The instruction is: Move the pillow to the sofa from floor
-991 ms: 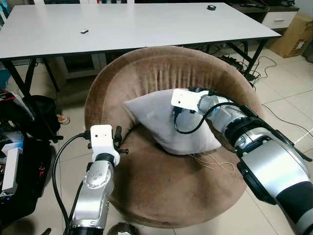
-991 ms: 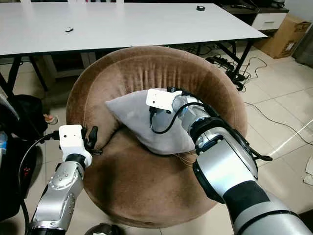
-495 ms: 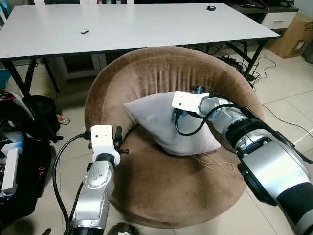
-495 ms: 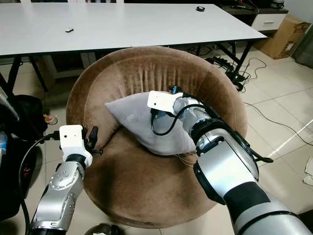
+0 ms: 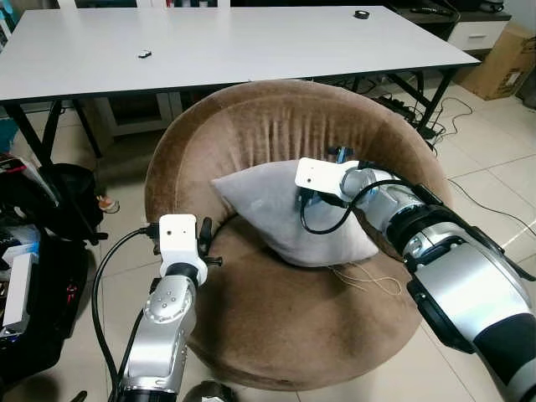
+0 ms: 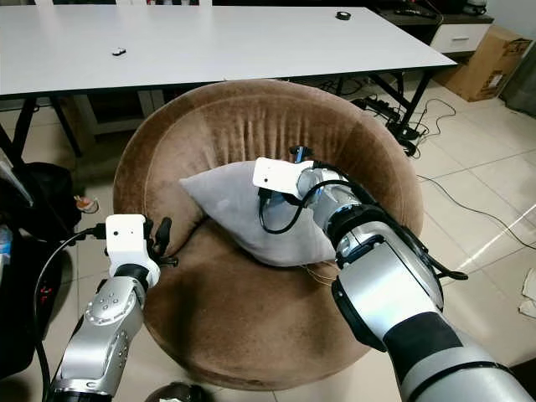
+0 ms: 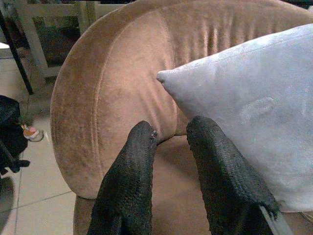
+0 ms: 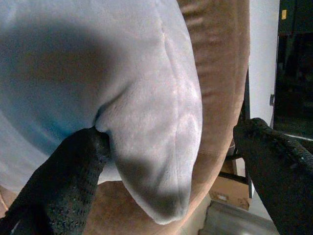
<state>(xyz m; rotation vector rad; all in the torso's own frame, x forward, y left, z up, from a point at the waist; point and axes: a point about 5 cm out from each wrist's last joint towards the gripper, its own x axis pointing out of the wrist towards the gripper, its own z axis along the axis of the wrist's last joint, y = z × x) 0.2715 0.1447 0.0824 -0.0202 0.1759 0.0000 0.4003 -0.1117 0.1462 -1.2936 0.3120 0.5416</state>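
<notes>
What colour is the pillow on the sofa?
Light grey, plain; the pillow shows best in the left eye view.

A big white table (image 5: 251,42) stands at the back. A cardboard box (image 5: 502,59) sits nearby. Black bags (image 5: 42,251) lie on the tile floor (image 5: 502,193).

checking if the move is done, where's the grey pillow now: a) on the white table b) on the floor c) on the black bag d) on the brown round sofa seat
d: the grey pillow leans against the backrest of the brown sofa, with the right gripper open around its edge.
</notes>
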